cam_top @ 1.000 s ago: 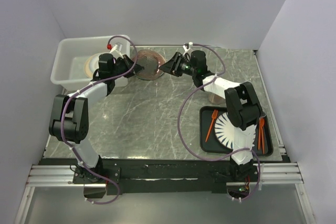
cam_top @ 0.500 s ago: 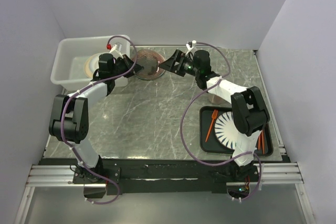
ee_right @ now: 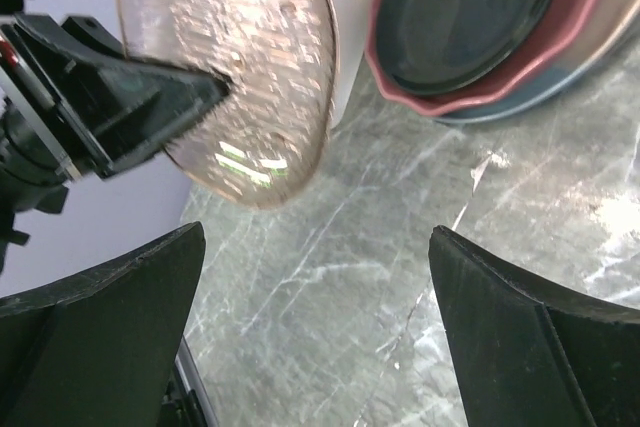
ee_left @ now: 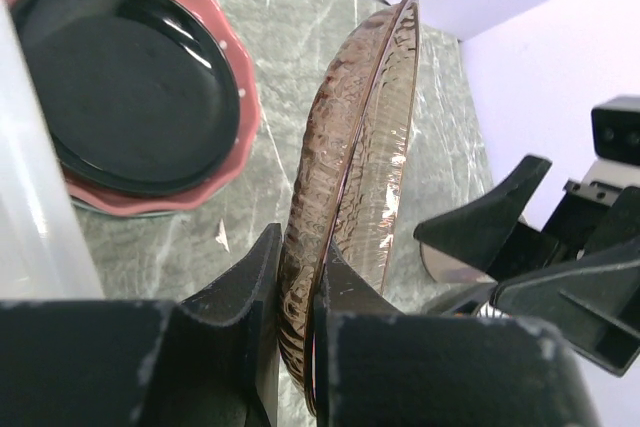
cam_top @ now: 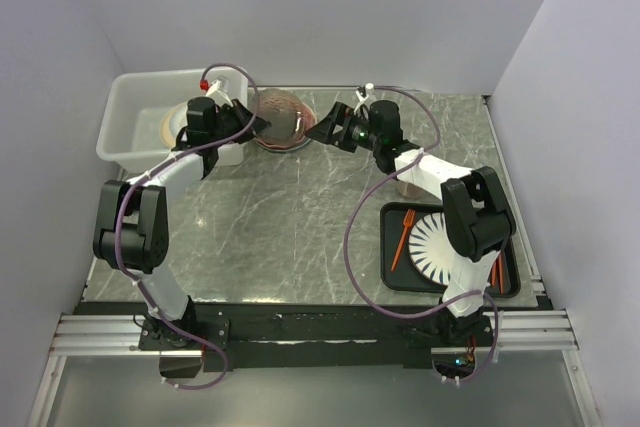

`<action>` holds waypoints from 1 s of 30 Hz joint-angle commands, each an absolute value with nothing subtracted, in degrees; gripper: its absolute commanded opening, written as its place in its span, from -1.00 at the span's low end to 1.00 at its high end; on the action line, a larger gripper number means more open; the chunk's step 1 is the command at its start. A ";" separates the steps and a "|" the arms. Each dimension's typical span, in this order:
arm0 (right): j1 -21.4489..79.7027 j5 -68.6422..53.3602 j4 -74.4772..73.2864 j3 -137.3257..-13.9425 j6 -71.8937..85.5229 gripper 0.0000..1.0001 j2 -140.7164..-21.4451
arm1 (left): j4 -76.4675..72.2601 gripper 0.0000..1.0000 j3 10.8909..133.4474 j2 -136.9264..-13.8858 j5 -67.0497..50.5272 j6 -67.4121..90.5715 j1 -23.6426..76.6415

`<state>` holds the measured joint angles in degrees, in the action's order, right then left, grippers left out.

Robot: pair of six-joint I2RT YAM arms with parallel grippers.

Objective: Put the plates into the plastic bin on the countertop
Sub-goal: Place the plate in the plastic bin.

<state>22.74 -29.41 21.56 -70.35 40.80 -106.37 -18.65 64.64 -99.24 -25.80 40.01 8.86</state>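
Note:
My left gripper is shut on the rim of a pink textured plate, held on edge above the countertop. In the left wrist view the plate stands upright between my black fingers. A dark brown pink-rimmed plate lies on a stack beside the plastic bin. A tan plate lies inside the bin. My right gripper is open, just right of the held plate, with nothing between its fingers.
A black tray at the right holds a white striped plate and orange forks. A round tan thing sits partly hidden under the right arm. White walls close in behind and on both sides.
My right gripper opened, let go of the pink plate and drew back slightly to the right. My left gripper kept its hold and tipped the plate up toward the bin.

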 commanded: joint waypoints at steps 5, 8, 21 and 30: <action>23.11 -29.44 24.52 -68.82 40.34 1.00 -103.45 | -19.07 -0.99 67.33 -97.73 -23.64 41.92 4.05; 23.11 -29.79 24.43 -68.64 40.17 1.00 -103.54 | -21.00 -0.99 65.92 -97.65 -24.70 44.29 1.06; 23.11 -29.71 23.56 -67.85 39.55 1.00 -105.29 | -17.94 -0.99 70.74 -101.69 -21.81 49.05 -7.29; 23.11 -29.62 21.10 -69.70 38.50 1.00 -106.70 | -13.10 -0.99 71.63 -102.30 -13.28 47.37 -8.26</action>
